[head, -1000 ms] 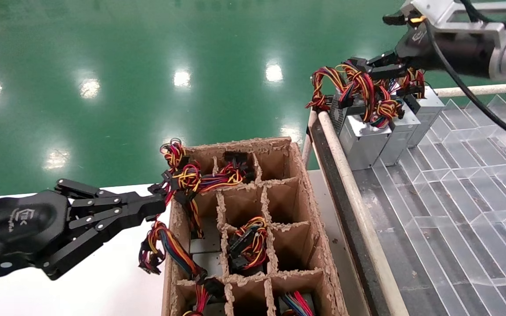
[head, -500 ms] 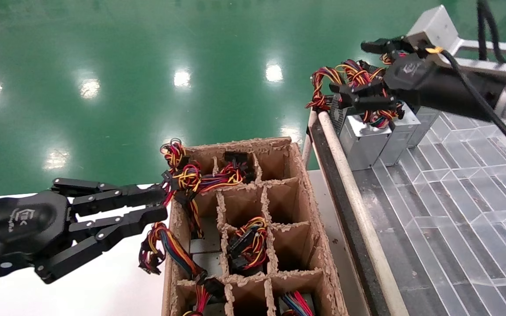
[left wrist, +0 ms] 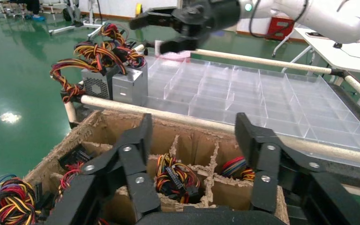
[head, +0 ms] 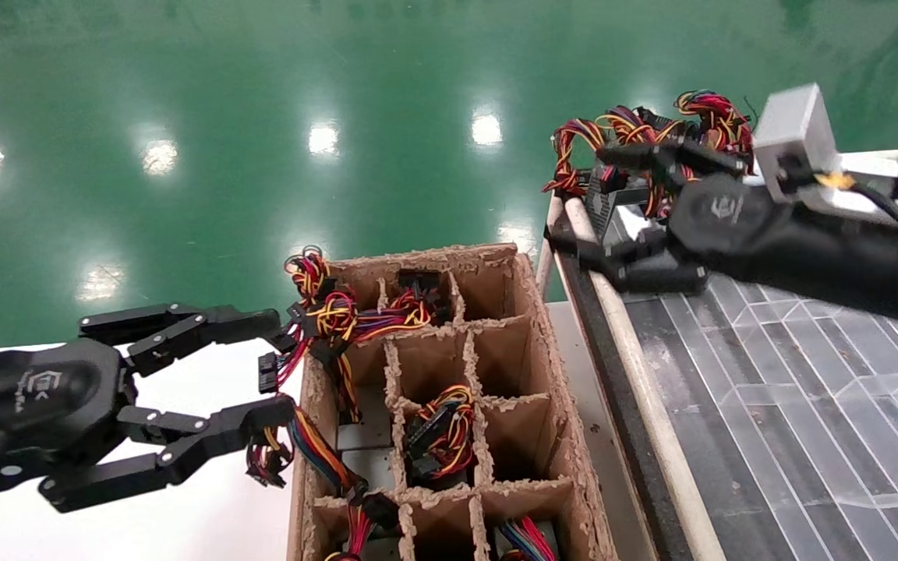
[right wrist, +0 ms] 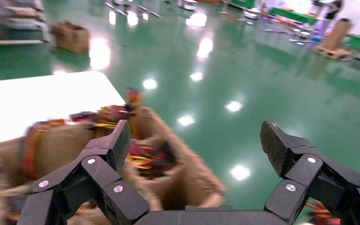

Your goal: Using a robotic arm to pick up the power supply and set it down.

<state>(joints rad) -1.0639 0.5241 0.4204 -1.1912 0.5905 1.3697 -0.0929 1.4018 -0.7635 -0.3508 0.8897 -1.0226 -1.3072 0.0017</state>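
power supply (left wrist: pixel 130 85): silver-grey box, coloured wires on top, left unheld beyond the right gripper (head: pixel 609 206)
right fingers (head: pixel 636 154): spread apart
left gripper (head: pixel 266 374): fingers spread, at carton (head: pixel 550 374)

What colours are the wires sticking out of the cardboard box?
The wires are red, yellow, orange and black; the head view shows them best.

Rough fibrous cardboard crate (head: pixel 550 366); glossy green floor (head: pixel 262 117).

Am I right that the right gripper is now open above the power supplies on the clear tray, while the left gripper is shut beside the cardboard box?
Not quite: the left gripper is open, not shut; the head view shows its fingers spread wide beside the cardboard box. The rest holds: the right gripper is open over the power supplies on the clear tray.
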